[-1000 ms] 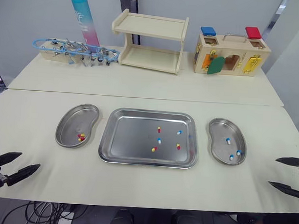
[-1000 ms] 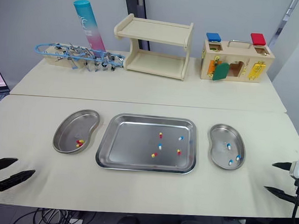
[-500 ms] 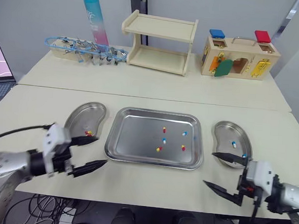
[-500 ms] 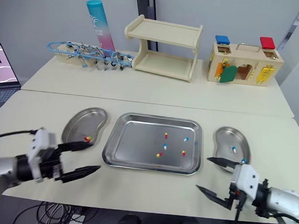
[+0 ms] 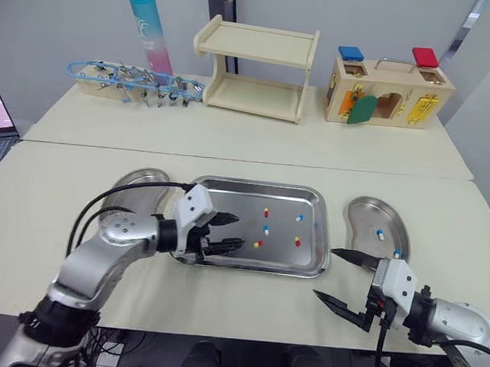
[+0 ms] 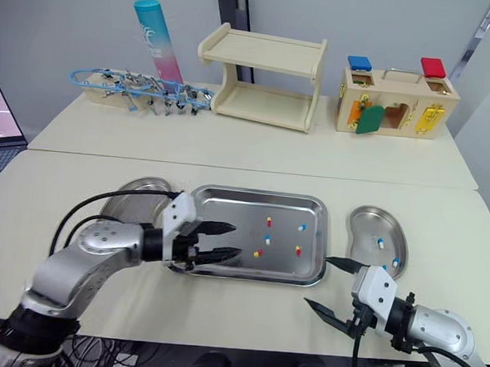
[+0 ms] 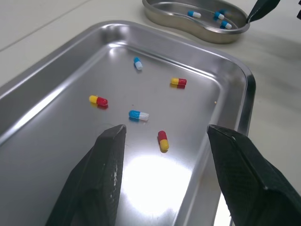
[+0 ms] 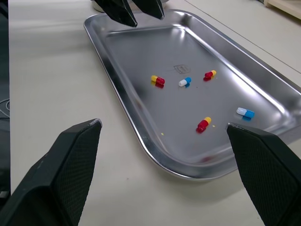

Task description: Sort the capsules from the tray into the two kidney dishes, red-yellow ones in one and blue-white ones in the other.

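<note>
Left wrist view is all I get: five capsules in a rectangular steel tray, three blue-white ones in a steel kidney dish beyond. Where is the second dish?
Observer: The second steel kidney dish lies on the robot's left of the rectangular steel tray, partly behind the left arm.
Operator: Anything in it?
Observer: Its visible part shows no capsules; the arm hides the rest.
Operator: And the right gripper?
Observer: Open, over the table just off the tray's near right corner.
</note>
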